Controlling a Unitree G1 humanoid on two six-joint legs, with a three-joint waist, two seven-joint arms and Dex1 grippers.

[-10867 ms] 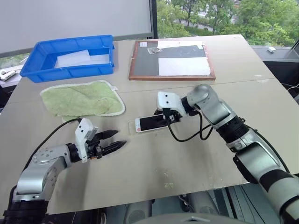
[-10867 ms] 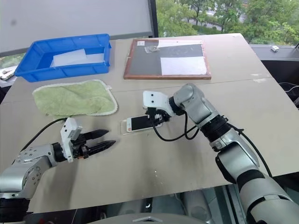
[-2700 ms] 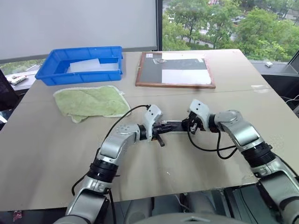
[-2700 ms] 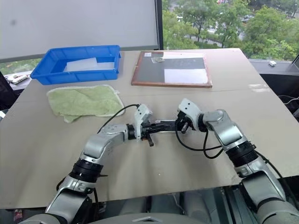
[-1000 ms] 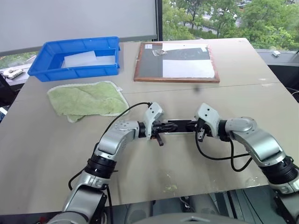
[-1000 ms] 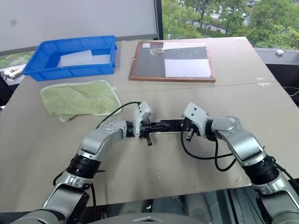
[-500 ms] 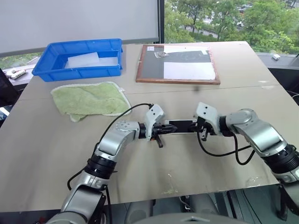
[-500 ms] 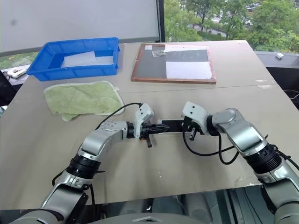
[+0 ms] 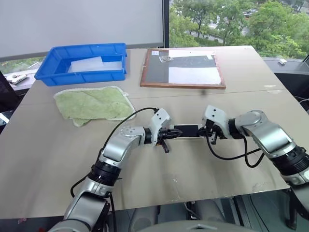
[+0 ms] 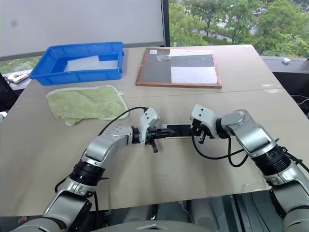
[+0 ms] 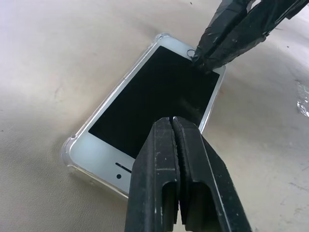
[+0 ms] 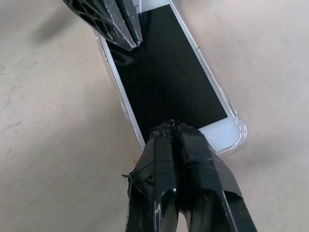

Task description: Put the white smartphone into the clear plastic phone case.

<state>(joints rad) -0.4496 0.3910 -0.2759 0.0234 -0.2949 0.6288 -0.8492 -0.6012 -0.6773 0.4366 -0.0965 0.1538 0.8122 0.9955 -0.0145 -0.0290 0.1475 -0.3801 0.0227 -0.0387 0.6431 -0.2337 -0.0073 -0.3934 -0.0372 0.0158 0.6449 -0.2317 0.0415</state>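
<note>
Left wrist view: both grippers, left [image 11: 174, 126] and right [image 12: 171, 129], jaws together, are pressing the white dark-screened smartphone [image 11: 152, 96] into the clear plastic phone case [image 11: 71, 143] mid-desk [image 9: 48, 159]; press corners evenly, avoid sliding.

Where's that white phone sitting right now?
The white smartphone lies flat mid-table, inside the clear plastic phone case, between the shut left gripper and right gripper, in front of the wooden-framed board.

Beige table [image 9: 58, 145] with blue bin [image 9: 87, 63], green towel [image 9: 94, 104], framed board [image 9: 183, 67], cased phone [image 9: 186, 130].
</note>
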